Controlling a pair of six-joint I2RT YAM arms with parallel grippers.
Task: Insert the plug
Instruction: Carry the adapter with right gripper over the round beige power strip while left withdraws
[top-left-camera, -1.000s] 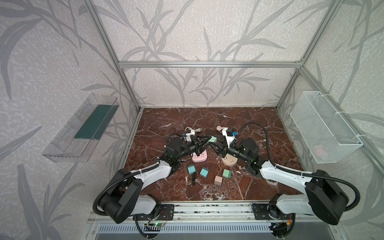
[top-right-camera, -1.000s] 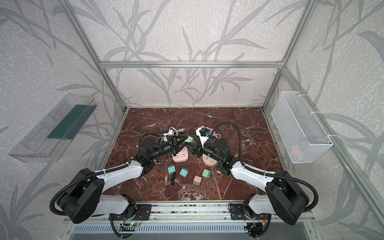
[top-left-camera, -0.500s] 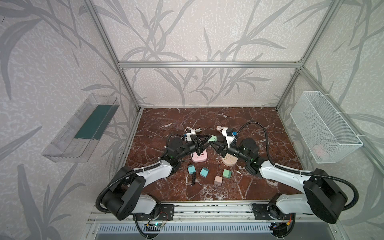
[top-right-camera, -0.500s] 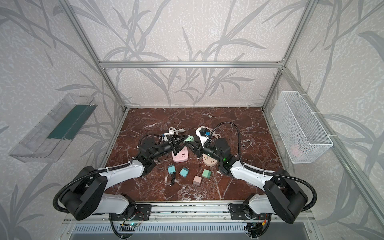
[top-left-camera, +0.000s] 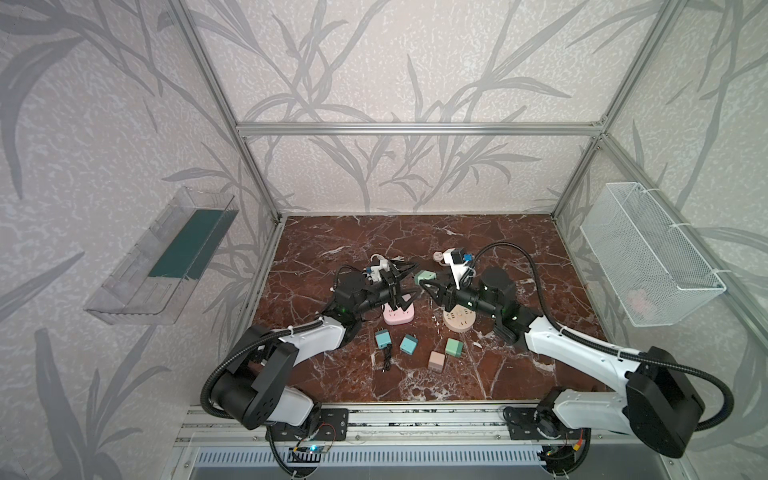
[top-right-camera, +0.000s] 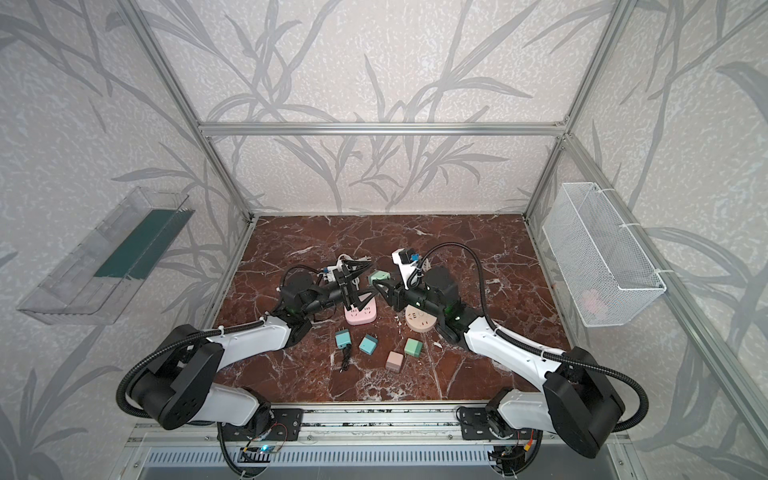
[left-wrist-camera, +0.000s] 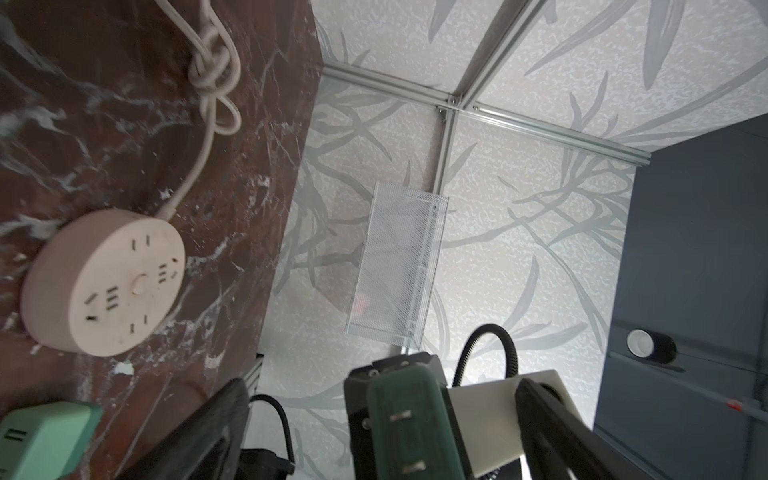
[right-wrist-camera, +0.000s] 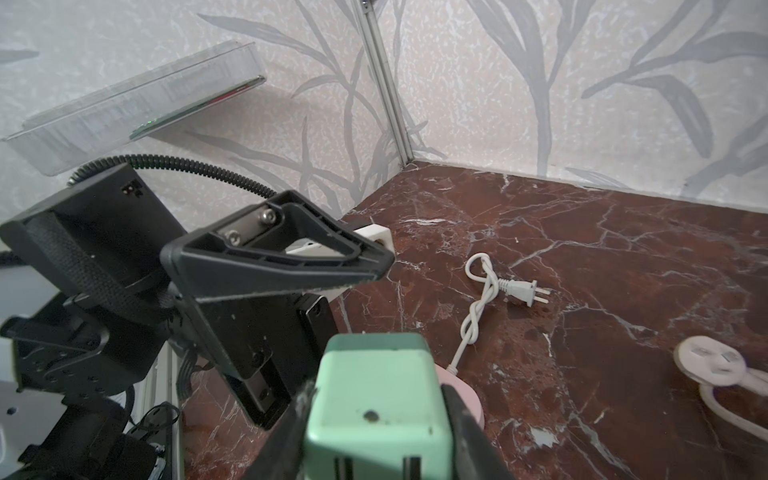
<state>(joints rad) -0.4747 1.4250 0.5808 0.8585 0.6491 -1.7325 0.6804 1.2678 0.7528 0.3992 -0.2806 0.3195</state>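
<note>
Red marble tabletop is bearing the round socket, and the right gripper is clamping the green plug aloft nearby, probably for aligning. Left gripper is hovering alongside, jaws spread empty.

Support: red-brown marble tabletop, white veining.
Centre: pink socket block, flat, sockets up. Round beige socket hub to its right, apart.
Front row, none touching: left teal adapter, right teal adapter, tan adapter, green adapter.
Thin black cable just in front of left teal adapter.
Rear: knotted white cord with 2-pin plug, running to pink socket block. Knotted beige cord from hub. Round white plug head.
</note>
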